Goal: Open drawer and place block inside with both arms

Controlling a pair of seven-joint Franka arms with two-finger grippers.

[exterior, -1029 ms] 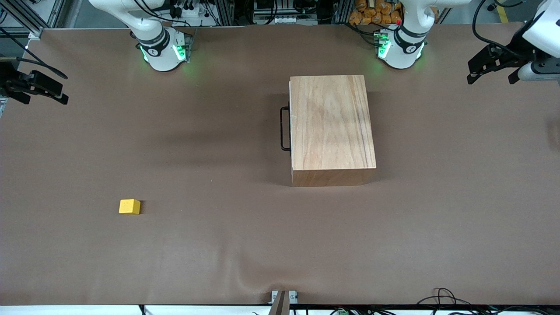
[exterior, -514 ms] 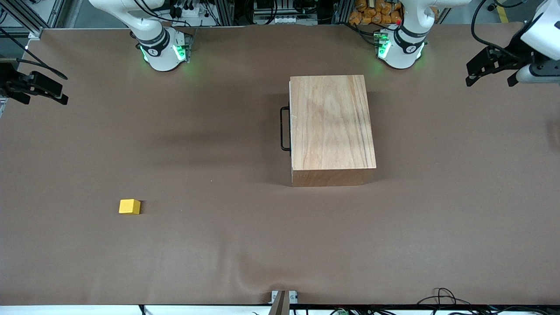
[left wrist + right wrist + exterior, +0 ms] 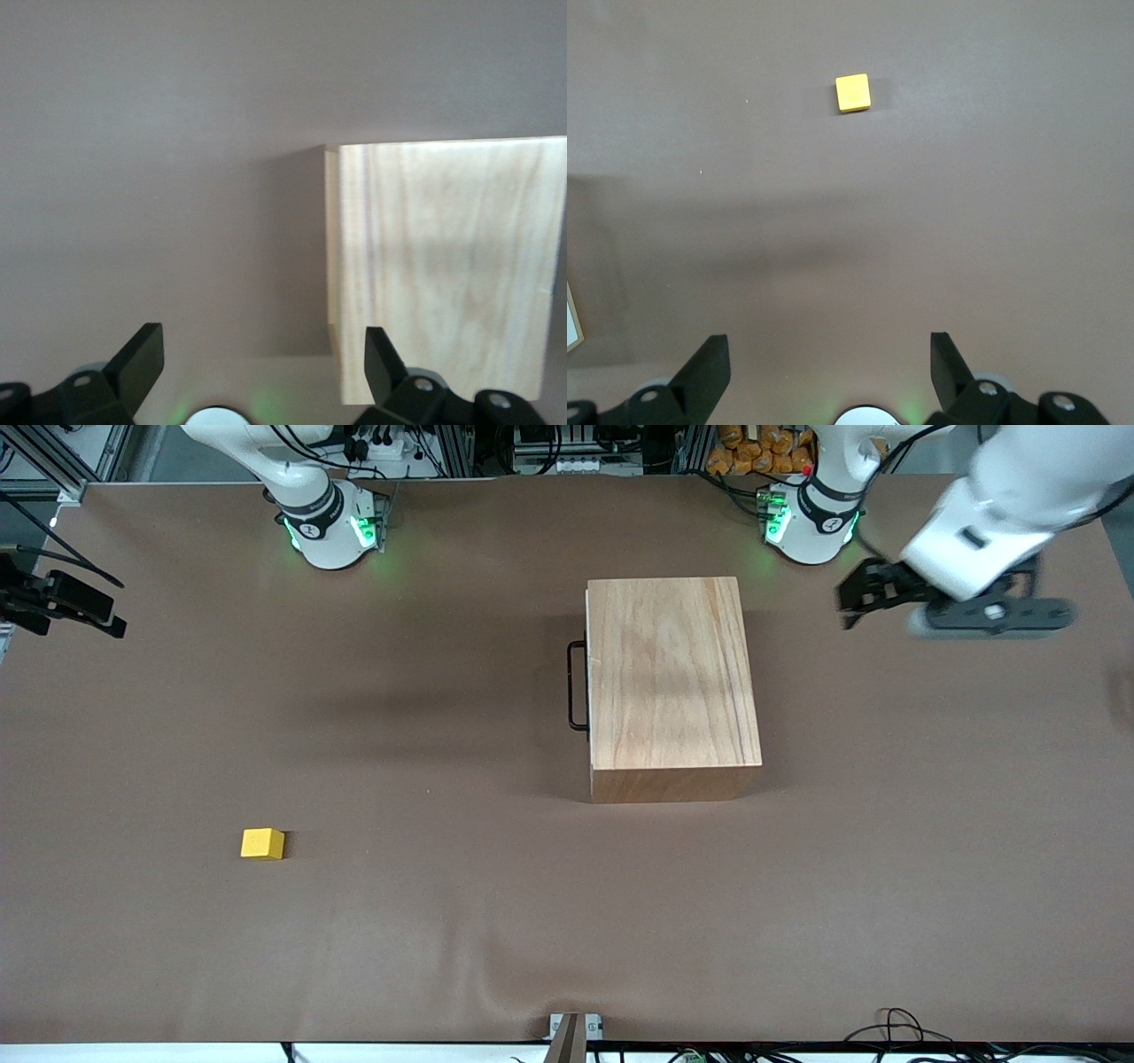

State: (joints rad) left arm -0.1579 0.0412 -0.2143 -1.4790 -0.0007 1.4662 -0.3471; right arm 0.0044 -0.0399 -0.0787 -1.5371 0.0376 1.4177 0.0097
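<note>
The light-wood box (image 3: pixel 673 682) stands mid-table with its drawer shut; the black wire handle (image 3: pixel 576 686) faces the right arm's end. The yellow block (image 3: pixel 262 843) lies on the table nearer the front camera, toward the right arm's end. My left gripper (image 3: pixel 859 598) is open and empty, in the air over the table beside the box toward the left arm's end; its wrist view shows the box (image 3: pixel 443 266) past the open gripper (image 3: pixel 263 354). My right gripper (image 3: pixel 106 615) hangs open at the table's right-arm end; its wrist view (image 3: pixel 830 354) shows the block (image 3: pixel 853 92).
A brown mat (image 3: pixel 443 939) covers the whole table. The arm bases (image 3: pixel 332 531) (image 3: pixel 811 522) glow green along the edge farthest from the front camera. Cables (image 3: pixel 895 1027) lie at the nearest edge.
The left arm has swung in from the table's end toward the box, its gripper now lower and closer to it. The right gripper has shifted slightly. Box and block have not moved.
</note>
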